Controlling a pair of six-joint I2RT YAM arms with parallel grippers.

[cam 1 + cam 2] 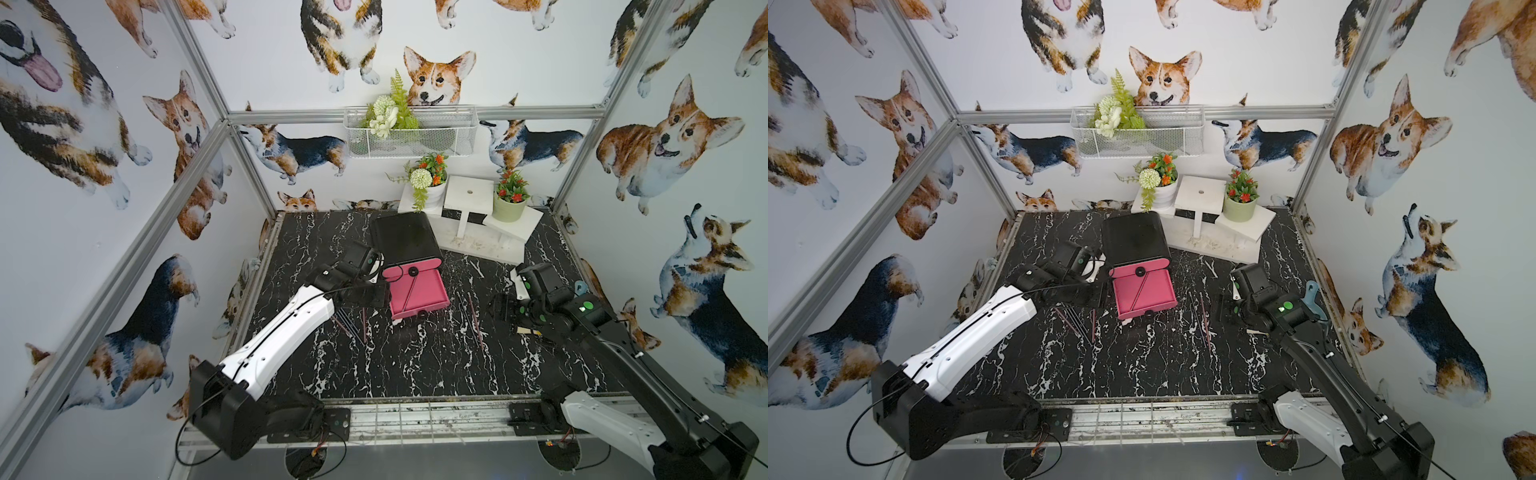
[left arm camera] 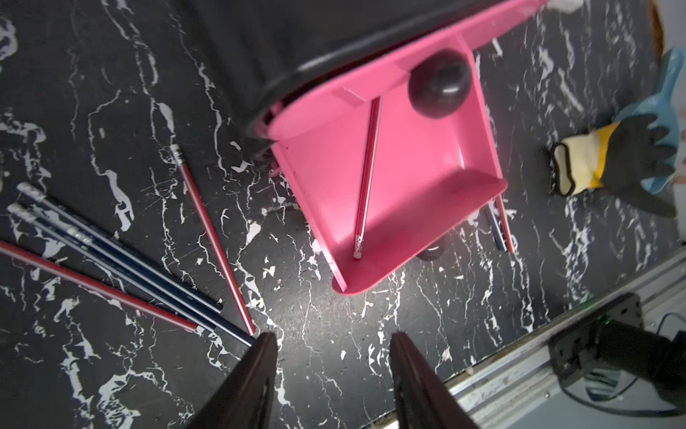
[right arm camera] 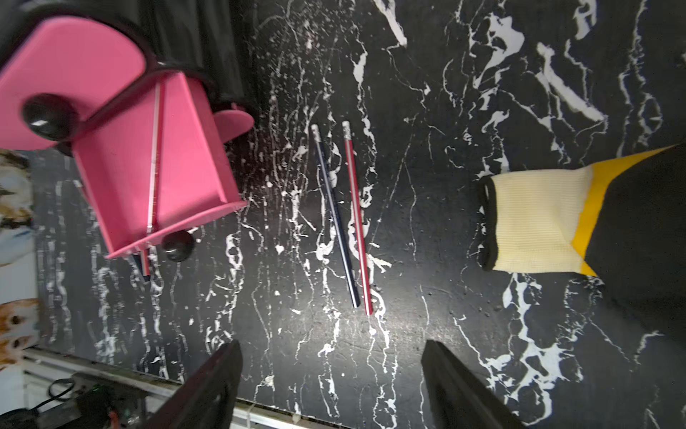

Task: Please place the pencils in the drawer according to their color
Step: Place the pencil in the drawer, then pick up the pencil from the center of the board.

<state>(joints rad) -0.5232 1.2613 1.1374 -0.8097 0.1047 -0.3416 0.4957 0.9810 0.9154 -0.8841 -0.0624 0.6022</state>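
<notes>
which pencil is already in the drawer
The red pencil lying diagonally in the open pink drawer; the other pencils all lie outside it on the tabletop.

One pencil [image 2: 367, 174] lies in the drawer [image 2: 419, 178], more pencils [image 2: 122, 267] left and right of it, perhaps two beneath.

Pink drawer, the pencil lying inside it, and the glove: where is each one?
pink drawer [image 2: 419, 163]: left wrist view, bare floor of the drawer.
red pencil [image 2: 367, 177]: left wrist view, middle of its shaft.
glove [image 3: 531, 219]: right wrist view, cream knitted cuff.
</notes>
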